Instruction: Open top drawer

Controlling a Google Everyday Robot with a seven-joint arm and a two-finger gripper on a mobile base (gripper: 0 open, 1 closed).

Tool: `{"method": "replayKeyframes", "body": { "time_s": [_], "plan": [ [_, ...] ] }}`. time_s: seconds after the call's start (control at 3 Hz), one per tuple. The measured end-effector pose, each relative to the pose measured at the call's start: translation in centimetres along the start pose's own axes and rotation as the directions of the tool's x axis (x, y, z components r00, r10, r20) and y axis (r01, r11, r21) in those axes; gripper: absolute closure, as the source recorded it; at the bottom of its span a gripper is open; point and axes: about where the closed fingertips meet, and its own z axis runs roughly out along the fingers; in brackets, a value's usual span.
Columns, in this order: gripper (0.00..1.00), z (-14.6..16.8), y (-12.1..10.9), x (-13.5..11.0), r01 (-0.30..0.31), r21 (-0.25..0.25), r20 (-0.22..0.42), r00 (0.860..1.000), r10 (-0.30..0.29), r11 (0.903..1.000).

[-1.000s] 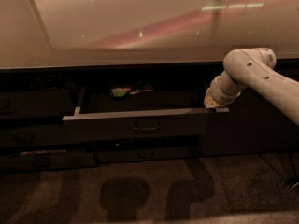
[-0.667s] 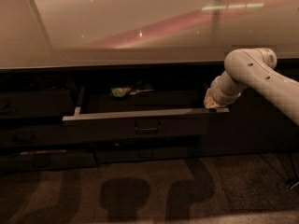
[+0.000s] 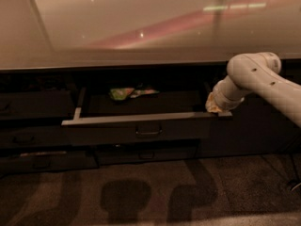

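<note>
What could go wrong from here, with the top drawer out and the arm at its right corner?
1. The hand sits at the right end of the top drawer front edge, far from the central handle. Further off-centre force may skew or jam the drawer.
2. Pulling away, the hand could catch that edge and nudge the drawer back in.
3. A jerk might shift the green packet lying near the drawer's back.
</note>
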Motion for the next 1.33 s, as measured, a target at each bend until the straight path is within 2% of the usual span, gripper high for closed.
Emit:
{"method": "replayKeyframes", "body": {
  "time_s": [0.33, 0.67, 1.0, 1.33],
  "plan": [
    [1.0, -0.1, 0.0, -0.1, 0.0, 0.0, 0.0, 1.0, 0.0, 1.0],
    [1.0, 0.2, 2.6, -0.3, 0.014, 0.005, -0.007, 1.0, -0.014, 0.9999],
    [1.0, 0.2, 2.8, -0.6, 0.017, 0.009, -0.01, 1.0, -0.017, 0.9998],
    [1.0, -3.1, 3.4, -1.6, 0.044, 0.11, -0.041, 0.998, -0.04, 0.9929]
  ]
}}
